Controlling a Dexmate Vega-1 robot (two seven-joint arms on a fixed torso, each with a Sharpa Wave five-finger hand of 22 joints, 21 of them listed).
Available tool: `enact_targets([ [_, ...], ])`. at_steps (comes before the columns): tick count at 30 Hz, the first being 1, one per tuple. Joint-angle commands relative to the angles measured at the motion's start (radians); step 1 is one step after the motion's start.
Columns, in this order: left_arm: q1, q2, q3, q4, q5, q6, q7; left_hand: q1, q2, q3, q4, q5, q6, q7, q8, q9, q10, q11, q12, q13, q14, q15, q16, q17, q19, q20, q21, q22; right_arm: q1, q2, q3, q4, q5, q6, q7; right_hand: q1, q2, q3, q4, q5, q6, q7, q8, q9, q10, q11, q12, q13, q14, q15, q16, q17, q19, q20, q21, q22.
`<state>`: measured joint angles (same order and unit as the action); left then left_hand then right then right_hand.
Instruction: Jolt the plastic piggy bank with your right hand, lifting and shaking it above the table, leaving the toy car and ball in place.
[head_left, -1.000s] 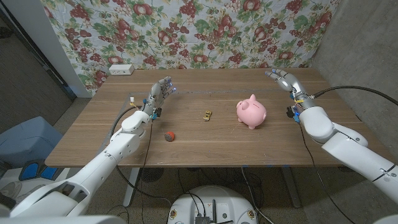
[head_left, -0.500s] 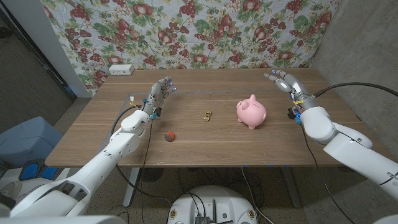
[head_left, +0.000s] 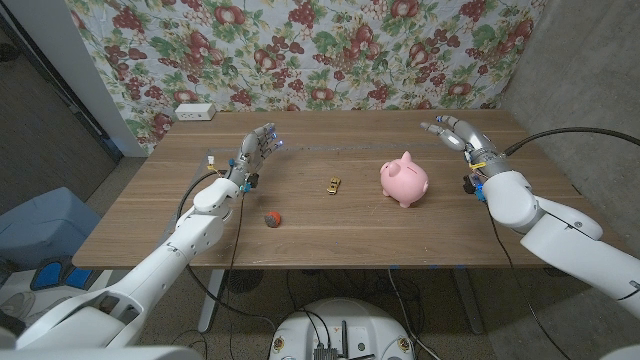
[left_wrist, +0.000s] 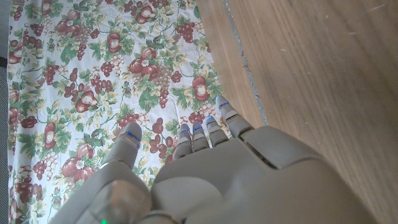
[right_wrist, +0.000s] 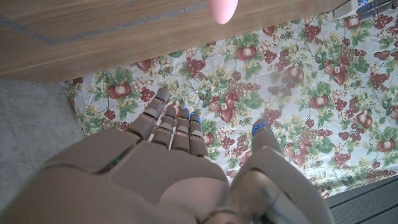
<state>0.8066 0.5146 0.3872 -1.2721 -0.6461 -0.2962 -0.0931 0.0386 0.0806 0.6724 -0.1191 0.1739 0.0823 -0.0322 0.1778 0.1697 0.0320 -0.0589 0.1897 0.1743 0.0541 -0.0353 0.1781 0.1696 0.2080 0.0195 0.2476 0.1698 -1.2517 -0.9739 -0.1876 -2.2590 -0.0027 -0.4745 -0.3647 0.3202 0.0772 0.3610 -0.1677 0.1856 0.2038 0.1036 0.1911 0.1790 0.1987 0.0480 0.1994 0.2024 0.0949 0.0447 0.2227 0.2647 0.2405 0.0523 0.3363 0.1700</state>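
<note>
The pink plastic piggy bank (head_left: 404, 182) stands on the wooden table (head_left: 330, 230), right of the middle, snout toward the back. A pink tip of the piggy bank (right_wrist: 222, 10) shows in the right wrist view. My right hand (head_left: 461, 135) hovers open to its right and a little behind it, fingers spread and apart from it. The small yellow toy car (head_left: 333, 185) sits left of the piggy bank. The red ball (head_left: 272, 217) lies nearer the front, left of the car. My left hand (head_left: 258, 150) stands open at the back left, holding nothing.
A white power strip (head_left: 194, 111) lies at the table's back left corner. A fruit-patterned cloth (head_left: 300, 50) hangs behind the table. A grey wall (head_left: 590, 70) stands close to the right edge.
My right hand has turned and drifted slightly toward the piggy bank, fingers reaching more to the left. The left hand and the objects have not moved.
</note>
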Motion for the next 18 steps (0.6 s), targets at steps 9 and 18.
enact_targets([
  [9,0.005,-0.003,-0.002,0.004,-0.003,-0.014,-0.008,-0.006,0.028,0.006,-0.001,0.006,0.014,0.0,0.005,0.003,0.007,-0.001,0.003,0.004,0.01,-0.035,0.004,0.003,0.011,0.001,-0.004,0.006,0.06,-0.067,-0.08,-0.09,-0.034,-0.18,0.059,0.038,-0.065,-0.007,-0.014,-0.008,-0.072,0.006,-0.01,0.004,-0.047,0.005,-0.009,0.005,-0.022,0.011,-0.011,-0.013,-0.004,0.018,-0.023,0.004],
  [18,0.014,0.0,-0.003,-0.006,-0.005,-0.014,-0.007,-0.006,0.028,0.007,-0.001,0.006,0.017,0.002,0.005,0.003,0.009,-0.002,0.004,0.004,0.01,-0.035,0.003,0.003,0.012,0.002,-0.007,0.006,0.128,-0.096,-0.129,-0.116,-0.008,-0.274,0.136,0.051,-0.096,-0.015,-0.01,-0.005,-0.103,0.002,-0.012,0.005,-0.072,0.003,-0.012,0.006,-0.034,0.022,-0.015,-0.019,-0.009,0.024,-0.035,0.005],
])
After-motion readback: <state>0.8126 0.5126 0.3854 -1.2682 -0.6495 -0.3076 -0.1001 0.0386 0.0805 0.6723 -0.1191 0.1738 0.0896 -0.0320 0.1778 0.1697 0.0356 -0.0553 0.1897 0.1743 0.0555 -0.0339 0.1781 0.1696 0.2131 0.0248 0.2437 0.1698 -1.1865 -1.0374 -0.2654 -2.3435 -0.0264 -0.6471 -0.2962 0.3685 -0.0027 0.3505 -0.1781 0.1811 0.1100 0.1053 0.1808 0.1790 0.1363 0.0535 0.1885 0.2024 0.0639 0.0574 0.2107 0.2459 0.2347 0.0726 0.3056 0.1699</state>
